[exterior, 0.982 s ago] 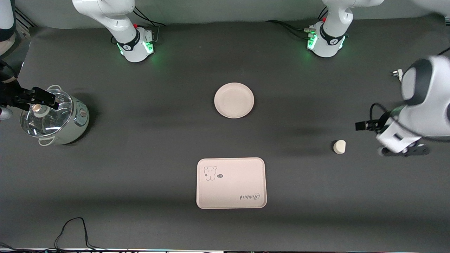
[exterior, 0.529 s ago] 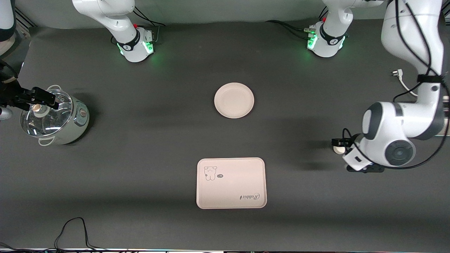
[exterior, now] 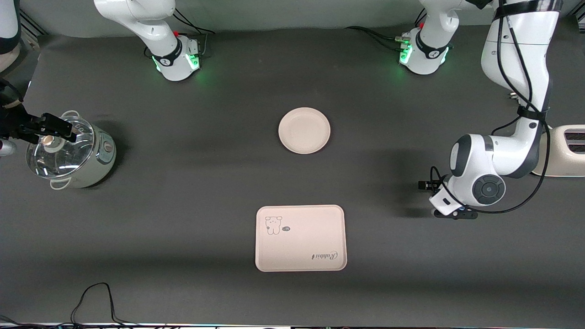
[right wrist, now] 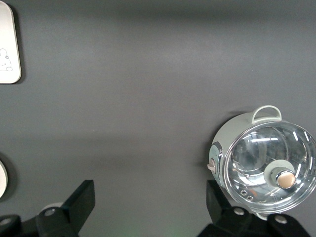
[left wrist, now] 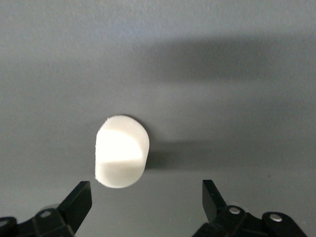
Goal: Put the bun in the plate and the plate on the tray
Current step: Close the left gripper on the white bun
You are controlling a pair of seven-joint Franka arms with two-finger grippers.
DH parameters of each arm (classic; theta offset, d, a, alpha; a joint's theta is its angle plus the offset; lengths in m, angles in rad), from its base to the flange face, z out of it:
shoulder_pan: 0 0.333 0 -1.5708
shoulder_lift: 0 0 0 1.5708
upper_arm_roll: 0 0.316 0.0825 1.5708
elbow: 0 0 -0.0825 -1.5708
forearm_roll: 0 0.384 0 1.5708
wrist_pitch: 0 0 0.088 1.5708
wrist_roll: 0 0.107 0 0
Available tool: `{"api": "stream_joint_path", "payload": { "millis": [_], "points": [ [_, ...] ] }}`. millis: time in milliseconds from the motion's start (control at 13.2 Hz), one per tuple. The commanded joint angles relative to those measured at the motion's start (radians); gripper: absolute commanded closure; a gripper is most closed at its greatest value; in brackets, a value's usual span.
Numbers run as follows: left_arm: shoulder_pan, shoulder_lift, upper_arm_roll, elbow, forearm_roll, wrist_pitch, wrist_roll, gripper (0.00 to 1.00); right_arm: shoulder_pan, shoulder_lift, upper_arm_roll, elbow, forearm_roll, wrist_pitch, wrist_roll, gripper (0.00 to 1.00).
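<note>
Tabletop with one pot, one plate, one tray, one bun, one toaster-like appliance and two arms. Starting at the right arm's end of the table in the front view: the right gripper [exterior: 50, 130] hangs over the glass lid of the pot [exterior: 87, 169], and this arm waits; its fingers [right wrist: 81, 200] stand wide apart in the right wrist view, with nothing between them. At mid-table the round plate [exterior: 304, 130] lies bare, farther from the front camera than the rectangular tray [exterior: 300, 238], which carries a small animal drawing and the script "Rabbit"; the two are well apart. Toward the left arm's end, the left gripper [exterior: 445, 208] is low over the table, nearer the front camera than the pale appliance [exterior: 564, 151] at the table's edge. The front view does not show the bun, since the left arm's wrist covers that spot. The left wrist view alone shows it: the bun [left wrist: 122, 151] rests on the dark table surface, not on the plate or the tray, lying just ahead of the gap between the spread fingers [left wrist: 79, 200] and closer to one of them, touching neither. The right wrist view adds the pot's lid knob [right wrist: 283, 178] seen from above, a corner of the tray [right wrist: 10, 44] and a sliver of the plate's rim [right wrist: 2, 180].
</note>
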Motion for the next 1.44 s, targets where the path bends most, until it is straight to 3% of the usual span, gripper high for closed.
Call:
{"api": "stream_joint_path", "payload": {
  "millis": [0,151,302,604,907,1209,1360],
  "points": [
    [0.027,0.006,0.006,-0.024,0.003,0.050,0.021,0.01,0.008,-0.015,-0.009,-0.010,-0.011,-0.008,-0.023,0.00],
    [0.029,0.020,0.006,-0.022,0.001,0.061,0.021,0.02,0.006,-0.015,-0.009,-0.010,-0.011,-0.008,-0.023,0.00],
    [0.029,0.020,0.006,-0.024,-0.003,0.064,0.020,0.13,0.006,-0.015,-0.009,-0.010,-0.011,-0.008,-0.023,0.00],
    [0.035,0.028,0.006,-0.022,-0.006,0.067,0.021,0.55,0.006,-0.015,-0.009,-0.012,-0.011,-0.008,-0.023,0.00],
    [0.031,0.014,0.004,-0.010,-0.008,0.035,0.021,0.59,0.006,-0.015,-0.009,-0.012,-0.011,-0.008,-0.025,0.00],
    [0.035,-0.099,0.007,0.036,-0.006,-0.136,0.076,0.63,0.006,-0.015,-0.009,-0.012,-0.011,-0.008,-0.025,0.00],
    [0.037,-0.196,0.012,0.097,-0.008,-0.312,0.076,0.63,0.006,-0.015,-0.009,-0.012,-0.011,-0.008,-0.025,0.00]
  ]
}}
